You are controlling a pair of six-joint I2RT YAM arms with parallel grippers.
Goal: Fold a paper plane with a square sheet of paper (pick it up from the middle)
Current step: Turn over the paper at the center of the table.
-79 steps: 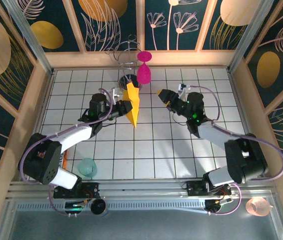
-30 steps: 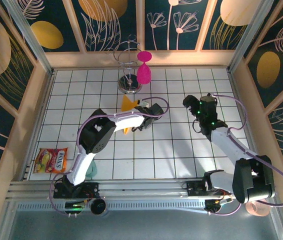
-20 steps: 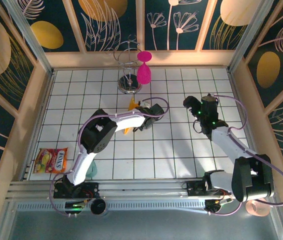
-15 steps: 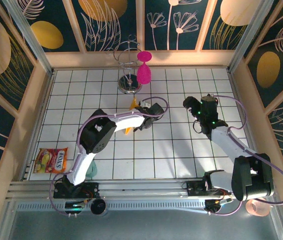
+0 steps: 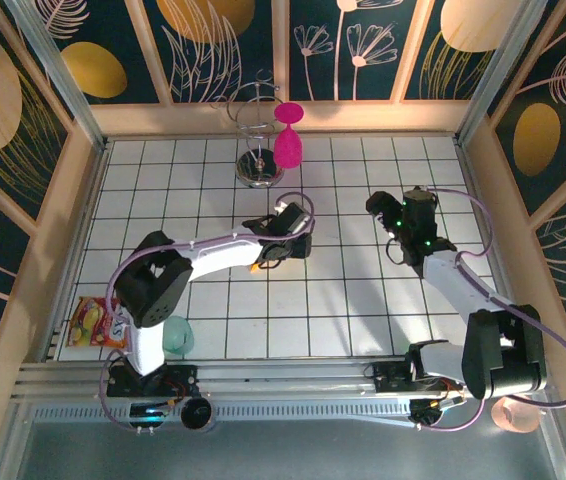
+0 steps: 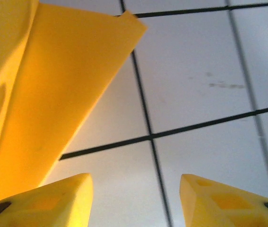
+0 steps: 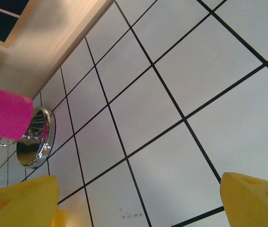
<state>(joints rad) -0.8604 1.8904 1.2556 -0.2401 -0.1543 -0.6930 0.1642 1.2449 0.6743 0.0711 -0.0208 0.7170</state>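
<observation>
Standing apart over bare tile, the left gripper [image 6: 135,191] holds nothing; the paper plane [image 6: 53,94] lies just beside one finger, near the middle of the table [image 5: 143,200]. The right gripper [image 7: 138,194] gapes wide and empty, nearer the right edge.

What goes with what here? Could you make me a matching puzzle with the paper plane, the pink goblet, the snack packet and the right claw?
1. paper plane
2. magenta goblet
3. snack packet
4. right gripper

A. open, holding nothing
B. near-left corner of the table
C. at the chrome stand, far side
D. lying by the left gripper

Pairs: 1-D, 2-C, 3-B, 4-A.
</observation>
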